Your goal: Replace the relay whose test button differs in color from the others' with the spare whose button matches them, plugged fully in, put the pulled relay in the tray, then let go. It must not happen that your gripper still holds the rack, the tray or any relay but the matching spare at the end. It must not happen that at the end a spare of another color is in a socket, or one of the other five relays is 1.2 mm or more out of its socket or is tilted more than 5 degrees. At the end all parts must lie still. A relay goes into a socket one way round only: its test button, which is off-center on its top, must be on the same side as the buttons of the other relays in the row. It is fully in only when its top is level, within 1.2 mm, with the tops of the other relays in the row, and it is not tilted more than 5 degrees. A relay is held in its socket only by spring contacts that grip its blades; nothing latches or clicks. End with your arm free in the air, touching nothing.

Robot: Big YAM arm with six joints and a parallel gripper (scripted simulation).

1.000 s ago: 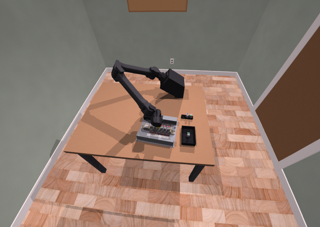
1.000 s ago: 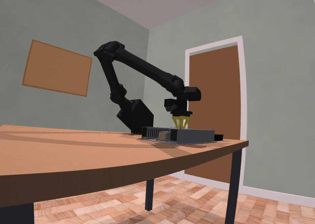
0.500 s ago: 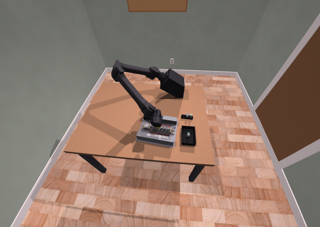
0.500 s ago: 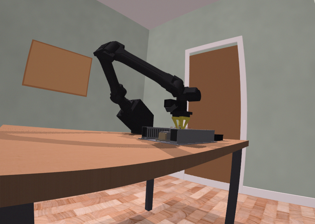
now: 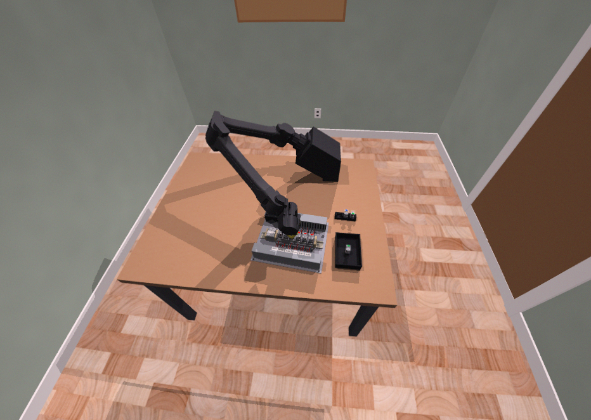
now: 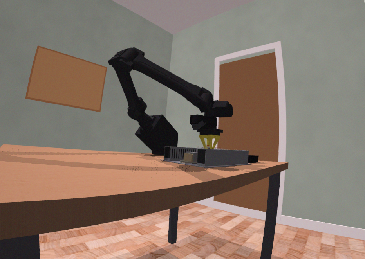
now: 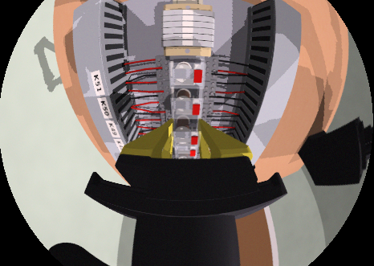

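Observation:
My gripper [image 5: 290, 236] [image 6: 209, 146] [image 7: 185, 123] is shut on a relay with a red button [image 7: 194, 140], in the relay row. This button is on the same side as the neighbours' red buttons. Other clear relays [image 7: 186, 73] [image 7: 184, 107] [image 5: 311, 237] with red buttons stand in the row; the nearest ones are partly hidden by the fingers. The held relay's blades and its exact height are hidden. A relay with a green button [image 5: 348, 249] lies in the black tray [image 5: 359, 262]. The black spare holder [image 5: 338, 216] bears a blue-button relay [image 5: 345, 212] and a green-button relay [image 5: 352, 214].
Grey slotted wire ducts [image 7: 262, 45] [image 7: 113, 37] run along both sides of the row, with red and black wires between. A white terminal block [image 7: 188, 27] stands at the row's end. The tray and holder are to the right of the panel in the top view.

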